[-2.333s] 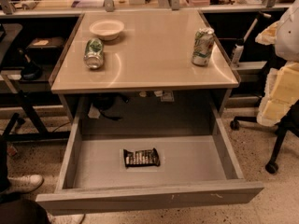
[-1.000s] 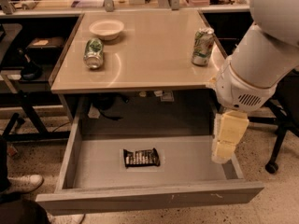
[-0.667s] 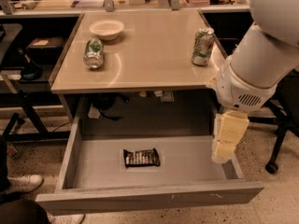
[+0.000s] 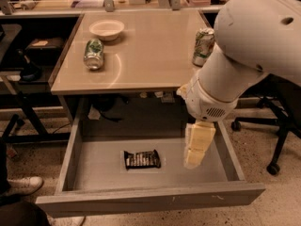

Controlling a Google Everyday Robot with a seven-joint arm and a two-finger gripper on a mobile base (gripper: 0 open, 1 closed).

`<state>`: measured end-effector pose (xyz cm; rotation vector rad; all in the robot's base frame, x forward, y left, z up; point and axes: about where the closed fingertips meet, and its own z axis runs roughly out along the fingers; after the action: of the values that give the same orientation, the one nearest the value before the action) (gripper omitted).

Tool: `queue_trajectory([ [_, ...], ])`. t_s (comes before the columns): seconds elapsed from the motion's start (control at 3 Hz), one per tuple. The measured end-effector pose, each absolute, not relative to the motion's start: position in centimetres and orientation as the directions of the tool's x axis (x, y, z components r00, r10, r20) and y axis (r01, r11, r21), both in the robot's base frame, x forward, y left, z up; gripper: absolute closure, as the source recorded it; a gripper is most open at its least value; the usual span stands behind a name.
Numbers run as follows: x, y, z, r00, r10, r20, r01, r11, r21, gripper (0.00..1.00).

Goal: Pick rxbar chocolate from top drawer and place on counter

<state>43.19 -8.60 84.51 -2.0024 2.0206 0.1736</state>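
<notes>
The rxbar chocolate [image 4: 142, 159], a dark wrapper with pale lettering, lies flat on the grey floor of the open top drawer [image 4: 101, 171], a little left of its middle. My gripper [image 4: 192, 162] hangs from the big white arm, pointing down into the right half of the drawer. It is to the right of the bar and apart from it, with nothing seen in it. The beige counter [image 4: 146, 51] is just above and behind the drawer.
On the counter are a white bowl [image 4: 106, 29], a green can lying on its side [image 4: 93, 53] and an upright can [image 4: 203, 46] at the right edge. An office chair base [image 4: 275, 161] stands at the right. A shoe [image 4: 19, 185] shows at lower left.
The arm came in from the right and the gripper has moved left over the drawer, closer to the bar. The bar and the things on the counter have not moved.
</notes>
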Motion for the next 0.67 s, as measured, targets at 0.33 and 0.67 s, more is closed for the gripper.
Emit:
queue_trajectory([
  [0.33,43.63,-5.82,82.52,0.052,-0.928,-0.368,-0.997,-0.025,-0.077,0.0],
  [0.67,43.61,-5.71,82.38,0.051,-0.926,-0.373,-0.997,-0.026,-0.071,0.0],
])
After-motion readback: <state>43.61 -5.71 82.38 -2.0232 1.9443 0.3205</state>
